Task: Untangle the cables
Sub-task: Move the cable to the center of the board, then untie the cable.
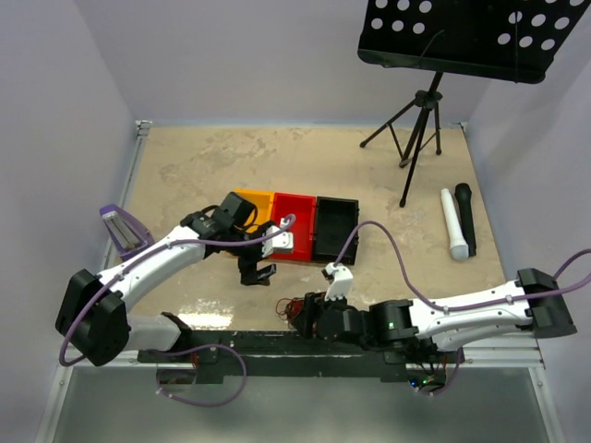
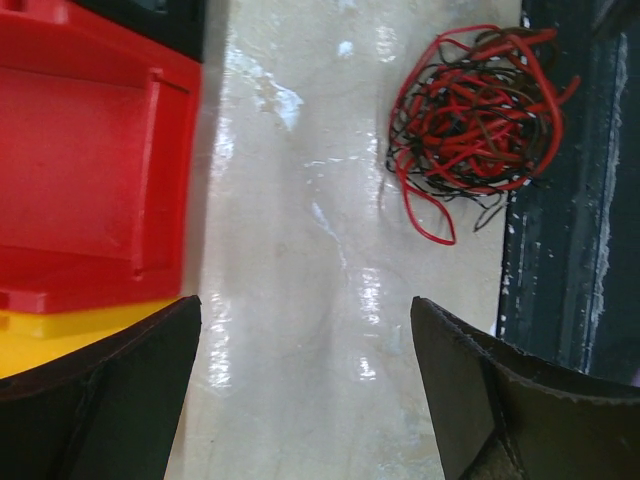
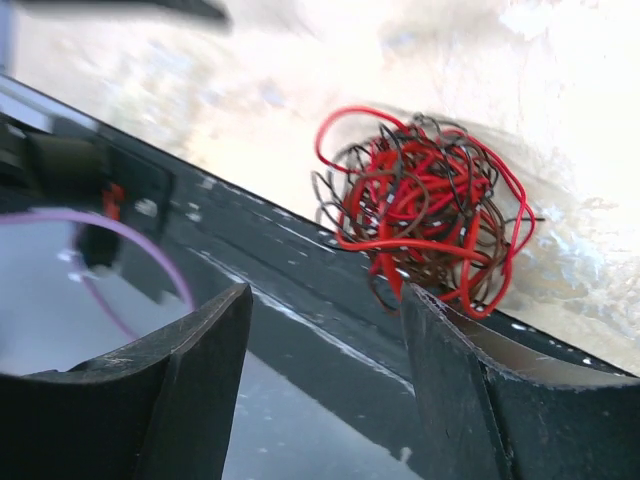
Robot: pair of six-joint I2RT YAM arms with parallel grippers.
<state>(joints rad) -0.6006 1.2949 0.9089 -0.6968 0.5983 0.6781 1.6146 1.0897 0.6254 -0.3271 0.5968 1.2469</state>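
Observation:
The cables (image 1: 294, 310) are a small snarl of thin red and dark brown wires lying on the tabletop by the black rail at the near edge. In the left wrist view the cables (image 2: 475, 110) lie ahead and to the right of my left gripper (image 2: 305, 305), which is open, empty and apart from them. In the right wrist view the cables (image 3: 425, 205) lie just beyond my right gripper (image 3: 325, 290), which is open over the rail; its right finger (image 3: 450, 360) is at the snarl's lower edge. In the top view my left gripper (image 1: 257, 272) is beside the bins and my right gripper (image 1: 305, 318) is at the snarl.
A yellow bin (image 1: 254, 203), a red bin (image 1: 297, 217) and a black bin (image 1: 335, 226) stand in a row mid-table. A music stand (image 1: 420, 120) is at the back right. A white microphone (image 1: 452, 224) and a black one (image 1: 464, 217) lie at the right. A black rail (image 1: 277, 346) runs along the near edge.

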